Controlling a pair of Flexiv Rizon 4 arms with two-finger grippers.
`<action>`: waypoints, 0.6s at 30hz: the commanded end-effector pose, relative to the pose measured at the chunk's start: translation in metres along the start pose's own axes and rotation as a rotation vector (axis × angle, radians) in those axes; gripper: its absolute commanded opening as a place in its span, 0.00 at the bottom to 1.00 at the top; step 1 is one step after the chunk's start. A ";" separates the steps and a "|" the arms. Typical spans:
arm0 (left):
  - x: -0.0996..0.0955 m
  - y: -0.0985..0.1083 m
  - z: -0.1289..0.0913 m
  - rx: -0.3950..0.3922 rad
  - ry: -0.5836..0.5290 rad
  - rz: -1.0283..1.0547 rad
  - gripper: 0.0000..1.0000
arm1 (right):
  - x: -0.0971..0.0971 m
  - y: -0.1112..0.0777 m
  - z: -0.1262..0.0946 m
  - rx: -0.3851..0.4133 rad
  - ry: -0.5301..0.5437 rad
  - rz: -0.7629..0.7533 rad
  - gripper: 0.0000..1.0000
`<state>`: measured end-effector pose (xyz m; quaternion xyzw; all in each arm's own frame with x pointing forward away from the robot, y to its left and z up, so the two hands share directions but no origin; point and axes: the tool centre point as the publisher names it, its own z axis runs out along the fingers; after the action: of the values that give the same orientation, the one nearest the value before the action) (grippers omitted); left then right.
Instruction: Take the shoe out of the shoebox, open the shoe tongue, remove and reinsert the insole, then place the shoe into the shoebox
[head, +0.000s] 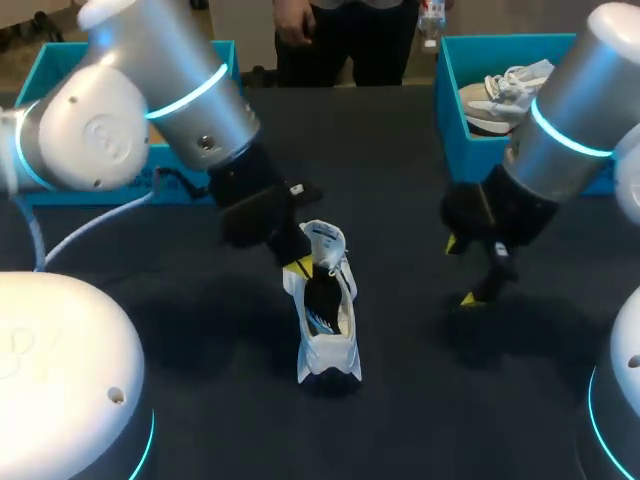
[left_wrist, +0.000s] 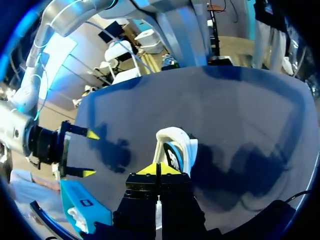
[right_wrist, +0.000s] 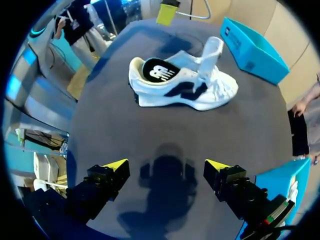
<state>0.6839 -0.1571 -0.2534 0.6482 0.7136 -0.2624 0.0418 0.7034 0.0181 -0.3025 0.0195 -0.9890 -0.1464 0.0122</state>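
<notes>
A white sneaker (head: 328, 340) with dark side marks lies on its sole in the middle of the dark table. Its tongue (right_wrist: 212, 50) stands upright and a black insole (right_wrist: 159, 71) shows in the opening. My left gripper (head: 298, 267) hovers at the shoe's left side by the tongue, yellow tips pressed together with nothing seen between them. From the left wrist the sneaker (left_wrist: 175, 147) lies just ahead of that gripper (left_wrist: 158, 169). My right gripper (head: 464, 272) hangs open to the right of the shoe, well apart from it. The sneaker (right_wrist: 182, 80) lies ahead of my right gripper (right_wrist: 167, 165).
A blue shoebox (head: 452, 110) at the back right holds another pale shoe (head: 500, 90). A second blue box (head: 60, 60) sits at the back left, partly behind my left arm. A person stands beyond the far edge.
</notes>
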 end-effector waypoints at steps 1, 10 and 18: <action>-0.009 0.006 0.002 0.016 0.285 0.016 0.00 | 0.016 -0.027 -0.030 -0.012 -0.023 0.009 1.00; -0.012 0.009 -0.003 0.042 0.367 0.056 0.00 | 0.016 -0.039 -0.035 -0.024 0.005 0.079 1.00; -0.012 0.009 -0.003 0.042 0.367 0.056 0.00 | 0.016 -0.039 -0.035 -0.024 0.005 0.079 1.00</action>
<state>0.6930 -0.1633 -0.2499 0.6966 0.6894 -0.1902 -0.0582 0.6899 -0.0305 -0.2785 -0.0194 -0.9870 -0.1581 0.0216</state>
